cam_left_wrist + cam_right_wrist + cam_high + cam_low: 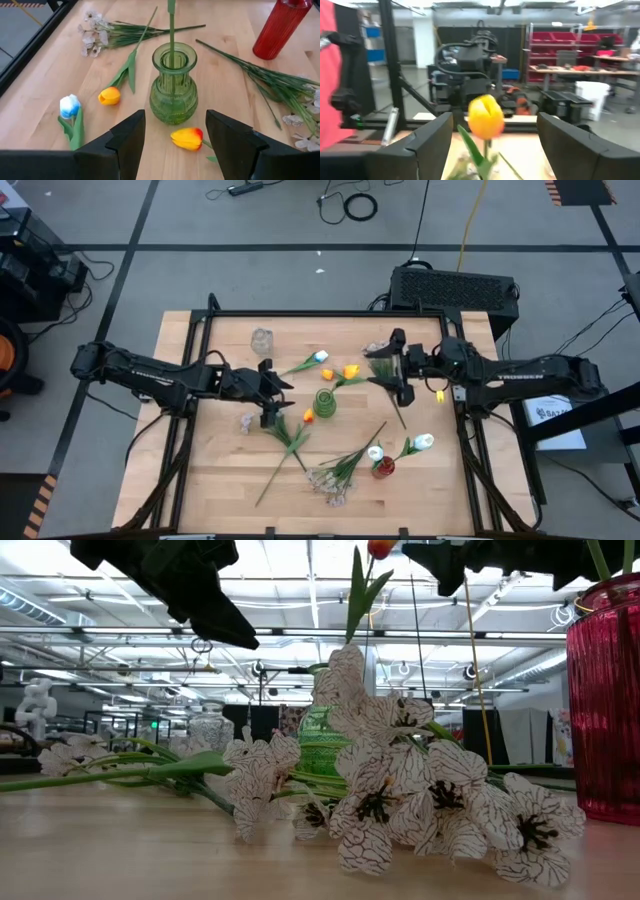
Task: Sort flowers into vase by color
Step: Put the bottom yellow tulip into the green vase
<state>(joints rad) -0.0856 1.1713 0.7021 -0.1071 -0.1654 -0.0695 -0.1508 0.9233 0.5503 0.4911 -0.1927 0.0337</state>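
The right gripper [400, 370] hovers just right of the green vase [326, 402], fingers partly open, an orange-yellow tulip [485, 117] upright between them, apparently untouched. The left gripper [272, 392] waits left of the vase, fingers parted and empty. 1 stem stands in the vase. The red vase [383, 467] holds 2 white tulips [423, 442]; pale blossom sprays [335, 480] lie nearby.

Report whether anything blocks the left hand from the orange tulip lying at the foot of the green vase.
Nothing visible does. The orange tulip lies on bare table straight ahead of the open left hand. The green vase stands just beyond the tulip, not in between.
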